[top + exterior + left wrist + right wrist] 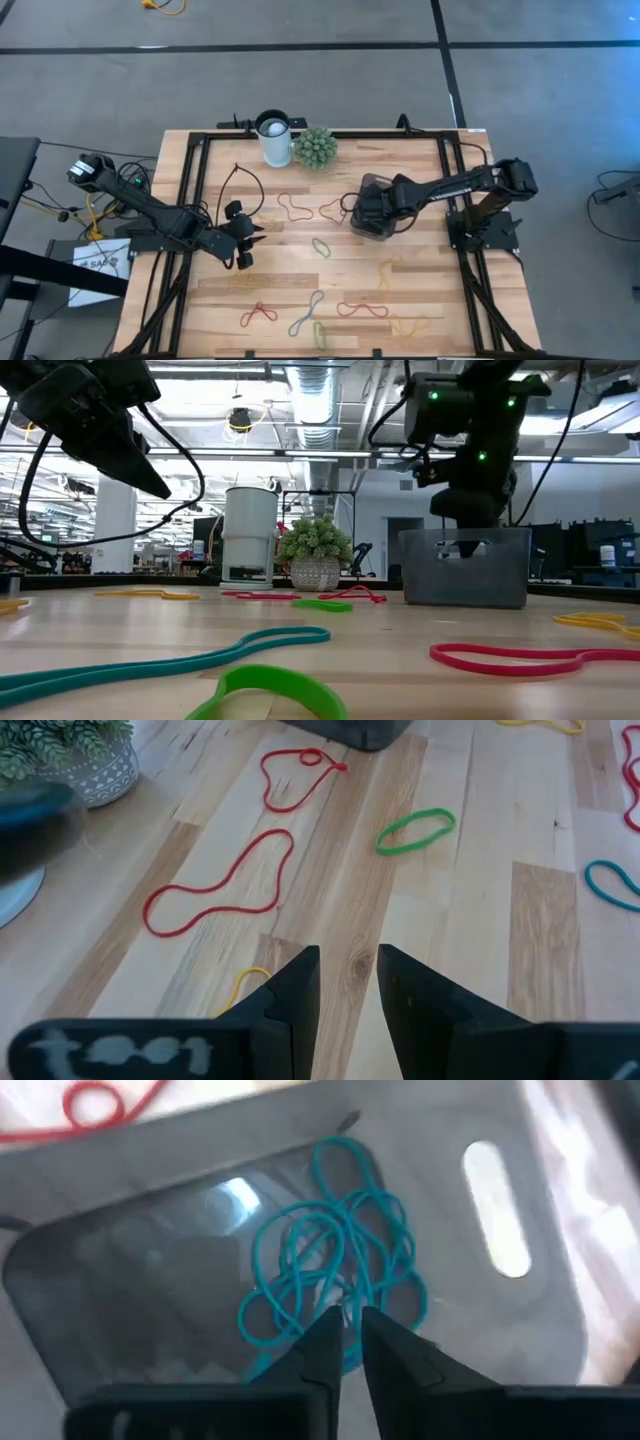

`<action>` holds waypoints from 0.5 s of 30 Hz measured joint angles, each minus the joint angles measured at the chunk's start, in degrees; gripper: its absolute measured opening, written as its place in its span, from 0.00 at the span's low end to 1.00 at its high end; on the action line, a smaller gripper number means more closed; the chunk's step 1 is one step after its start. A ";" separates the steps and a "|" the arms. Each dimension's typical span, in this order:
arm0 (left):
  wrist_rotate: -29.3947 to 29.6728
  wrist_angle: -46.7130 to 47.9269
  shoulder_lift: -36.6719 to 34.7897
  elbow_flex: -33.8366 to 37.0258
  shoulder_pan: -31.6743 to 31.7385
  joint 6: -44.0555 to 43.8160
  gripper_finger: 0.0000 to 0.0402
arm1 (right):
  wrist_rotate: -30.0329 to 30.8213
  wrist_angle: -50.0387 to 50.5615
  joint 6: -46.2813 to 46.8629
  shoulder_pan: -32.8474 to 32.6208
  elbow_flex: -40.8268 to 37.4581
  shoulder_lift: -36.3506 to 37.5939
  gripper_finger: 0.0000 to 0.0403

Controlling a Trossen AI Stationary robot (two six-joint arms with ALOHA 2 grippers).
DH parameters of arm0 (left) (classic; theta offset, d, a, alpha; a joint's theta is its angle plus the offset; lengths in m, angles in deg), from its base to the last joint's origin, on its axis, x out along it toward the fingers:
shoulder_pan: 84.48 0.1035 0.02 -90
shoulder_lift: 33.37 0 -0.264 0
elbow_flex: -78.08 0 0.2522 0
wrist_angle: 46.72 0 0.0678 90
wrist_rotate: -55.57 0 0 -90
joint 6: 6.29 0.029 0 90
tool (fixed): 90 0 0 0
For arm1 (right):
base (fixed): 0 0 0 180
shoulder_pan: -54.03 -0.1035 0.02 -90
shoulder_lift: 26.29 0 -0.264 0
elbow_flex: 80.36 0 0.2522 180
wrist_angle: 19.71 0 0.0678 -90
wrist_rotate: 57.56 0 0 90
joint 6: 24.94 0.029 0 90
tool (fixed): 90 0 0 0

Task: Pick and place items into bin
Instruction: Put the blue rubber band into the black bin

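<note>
A tangled teal rubber band (330,1270) is seen lying in the bin (520,1150), right at 12 o'clock of the right gripper (350,1330), whose fingers are parted only slightly, nothing pinched.

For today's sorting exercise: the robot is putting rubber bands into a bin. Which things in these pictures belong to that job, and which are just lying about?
Job:
rubber bands
teal band, in the bin
bin
right gripper, over the bin

Lying about:
white cup
plant ball
</note>
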 joint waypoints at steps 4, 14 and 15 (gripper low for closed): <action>0.02 0.01 -0.01 0.00 0.00 -0.21 0.23 | -4.69 -2.60 -2.79 1.43 0.13 -2.12 0.16; 0.09 0.08 -0.02 -0.02 0.00 -0.17 0.23 | -3.52 0.05 -6.52 1.04 4.97 -0.15 0.20; 0.11 0.04 -0.02 -0.02 0.00 -0.15 0.23 | -2.97 1.33 -6.52 0.59 6.24 0.71 0.20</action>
